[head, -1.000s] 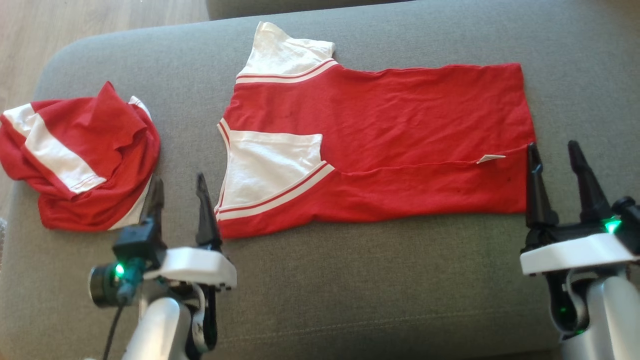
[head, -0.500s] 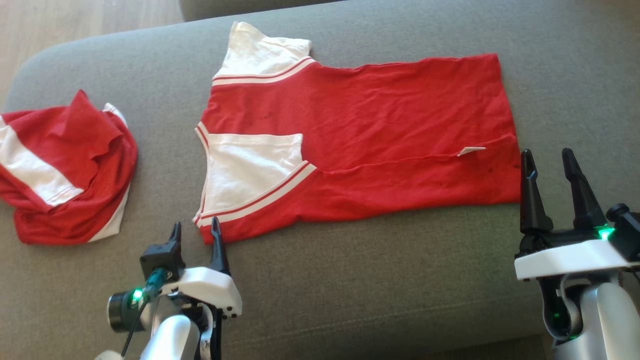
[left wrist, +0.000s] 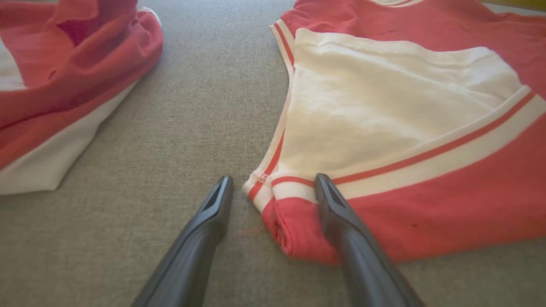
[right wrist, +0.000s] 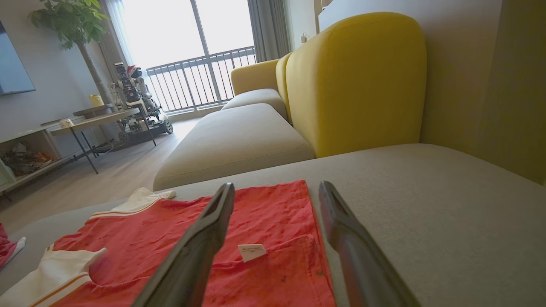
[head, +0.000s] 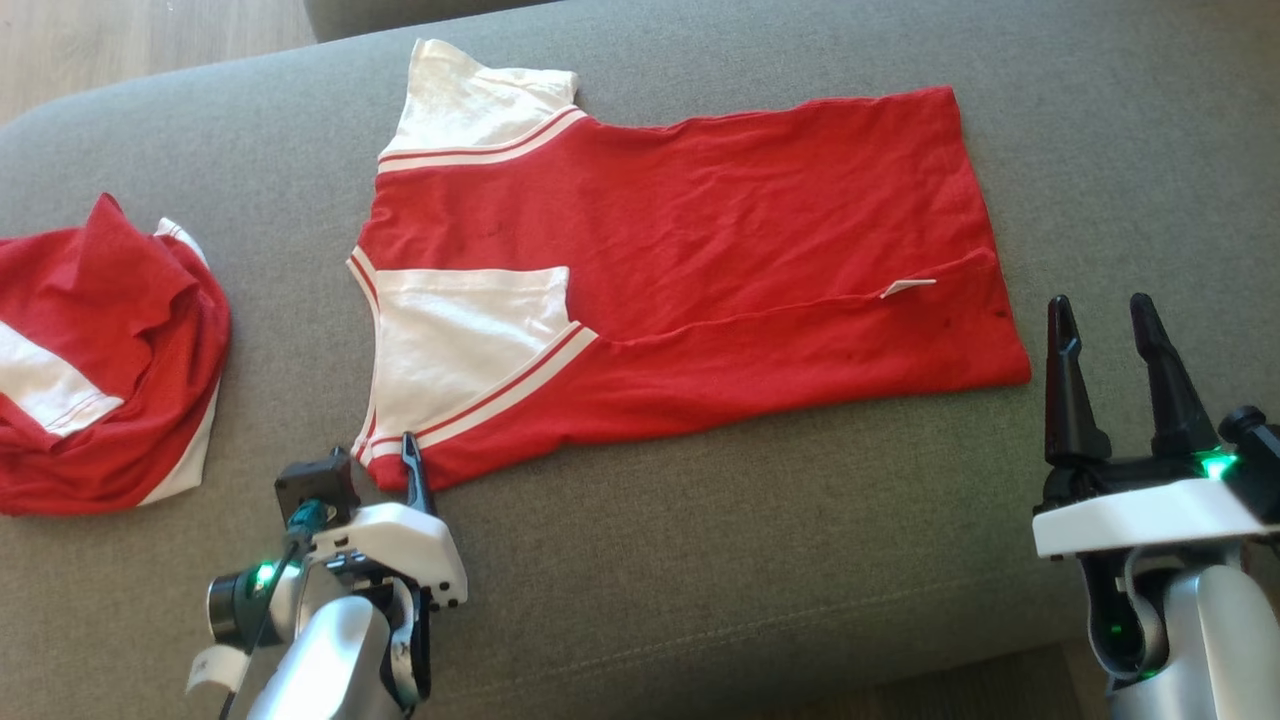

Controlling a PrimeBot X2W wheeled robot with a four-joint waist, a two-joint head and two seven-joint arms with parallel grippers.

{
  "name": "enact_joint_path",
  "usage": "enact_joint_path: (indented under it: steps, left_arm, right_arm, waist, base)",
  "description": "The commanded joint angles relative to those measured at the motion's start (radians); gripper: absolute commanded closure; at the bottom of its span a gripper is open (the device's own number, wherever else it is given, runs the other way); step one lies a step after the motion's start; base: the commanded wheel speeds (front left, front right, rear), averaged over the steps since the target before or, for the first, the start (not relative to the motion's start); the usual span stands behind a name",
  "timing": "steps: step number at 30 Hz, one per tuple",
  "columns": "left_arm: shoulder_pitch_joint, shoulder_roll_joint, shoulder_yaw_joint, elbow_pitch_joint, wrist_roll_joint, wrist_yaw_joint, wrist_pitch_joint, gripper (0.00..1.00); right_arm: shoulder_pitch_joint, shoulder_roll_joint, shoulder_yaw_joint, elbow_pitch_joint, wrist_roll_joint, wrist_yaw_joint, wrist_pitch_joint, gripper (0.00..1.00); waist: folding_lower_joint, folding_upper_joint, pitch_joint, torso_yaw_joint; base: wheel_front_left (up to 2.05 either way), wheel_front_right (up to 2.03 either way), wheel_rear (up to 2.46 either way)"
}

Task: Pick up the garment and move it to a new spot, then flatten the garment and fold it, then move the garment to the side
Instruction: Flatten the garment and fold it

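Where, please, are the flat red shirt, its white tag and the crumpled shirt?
flat red shirt [head: 700, 230], head view, red body.
white tag [head: 908, 288], head view, its middle.
crumpled shirt [head: 120, 300], head view, red folds.

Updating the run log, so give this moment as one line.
red-and-white shirt: flat on grey fabric cushion | left gripper: open, straddling shirt's near shoulder corner | right gripper: open, beside hem

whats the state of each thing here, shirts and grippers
flat shirt: spread on the sofa, near long edge folded over, tag showing
bunched shirt: crumpled heap, off to the left
left gripper: open, straddling the flat shirt's near shoulder corner
right gripper: open, empty, beside the flat shirt
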Motion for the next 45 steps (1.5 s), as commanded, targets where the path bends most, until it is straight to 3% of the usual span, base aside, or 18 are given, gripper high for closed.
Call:
enact_joint_path:
  steps: [1, 2, 4, 9, 10, 14, 26, 31, 37, 38, 39, 41, 45]
  left_arm:
    - [-0.012, 0.01, 0.024, 0.011, -0.007, -0.008, -0.001, 0.0]
    - [-0.018, 0.01, 0.016, 0.025, -0.011, -0.018, -0.001, 0.29]
    - [-0.03, 0.01, 0.0, 0.036, -0.019, -0.034, -0.001, 1.0]
    - [-0.048, 0.01, -0.008, -0.002, -0.008, -0.03, -0.001, 1.0]
    - [-0.045, 0.012, 0.002, -0.043, 0.011, -0.013, -0.001, 1.0]
    - [-0.027, 0.016, 0.008, -0.136, 0.057, 0.004, -0.001, 1.0]
    - [0.014, 0.013, -0.022, -0.27, 0.107, -0.011, -0.001, 1.0]
    - [0.012, 0.012, -0.038, -0.274, 0.118, -0.009, -0.001, 1.0]
    - [0.01, 0.012, -0.046, -0.263, 0.125, -0.01, -0.001, 1.0]
    - [0.011, 0.012, -0.046, -0.261, 0.124, -0.01, -0.001, 1.0]
    - [0.011, 0.012, -0.046, -0.259, 0.124, -0.009, -0.001, 1.0]
    - [0.013, 0.012, -0.045, -0.257, 0.123, -0.009, -0.001, 1.0]
    - [0.019, 0.016, -0.045, -0.245, 0.137, -0.003, -0.001, 1.0]
  right_arm:
    - [-0.018, 0.004, 0.017, -0.026, -0.005, 0.0, -0.006, 0.0]
    - [-0.018, 0.004, 0.013, -0.02, -0.004, 0.0, -0.006, 0.0]
    - [-0.019, 0.005, 0.003, -0.001, -0.001, 0.0, -0.006, 0.0]
    - [-0.036, 0.007, -0.025, 0.078, 0.049, 0.0, 0.002, 0.0]
    - [-0.047, 0.008, -0.037, 0.139, 0.115, 0.0, 0.018, 0.0]
    - [-0.085, 0.008, -0.075, 0.272, 0.149, 0.0, 0.029, 0.0]
    - [-0.272, 0.008, -0.172, 0.643, 0.202, 0.0, 0.026, 0.0]
    - [-0.337, 0.008, -0.139, 0.737, 0.273, 0.0, 0.037, 0.0]
    - [-0.348, 0.008, -0.062, 0.753, 0.348, 0.0, 0.052, 0.0]
    - [-0.346, 0.008, -0.056, 0.755, 0.354, 0.0, 0.052, 0.2]
    - [-0.345, 0.008, -0.05, 0.755, 0.361, 0.0, 0.052, 0.54]
    - [-0.345, 0.008, -0.036, 0.748, 0.392, 0.0, 0.06, 1.0]
    - [-0.333, -0.006, -0.016, 0.73, 0.429, 0.0, 0.066, 1.0]
  waist:
    - [0.0, 0.0, 0.001, 0.0]
    - [0.0, 0.0, 0.002, 0.0]
    - [0.0, 0.0, 0.004, 0.003]
    - [0.0, 0.0, 0.007, 0.022]
    - [0.0, 0.0, 0.007, 0.029]
    - [0.0, 0.0, 0.006, 0.049]
    - [0.0, 0.0, 0.024, 0.087]
    - [0.0, 0.0, 0.029, 0.096]
    - [0.0, 0.0, 0.023, 0.103]
    - [0.0, 0.0, 0.02, 0.104]
    - [0.0, 0.0, 0.018, 0.104]
    - [0.0, 0.0, 0.015, 0.103]
    - [0.0, 0.0, 0.007, 0.1]
  base:
    - [0.0, 0.0, 0.0]
    - [0.0, 0.0, 0.0]
    - [0.0, 0.0, 0.0]
    - [0.0, 0.0, 0.0]
    - [0.0, 0.0, 0.0]
    - [0.0, 0.0, 0.0]
    - [0.0, 0.0, 0.0]
    - [0.0, 0.0, 0.0]
    - [0.0, 0.0, 0.0]
    - [0.0, 0.0, 0.0]
    - [0.0, 0.0, 0.0]
    - [0.0, 0.0, 0.0]
    - [0.0, 0.0, 0.0]
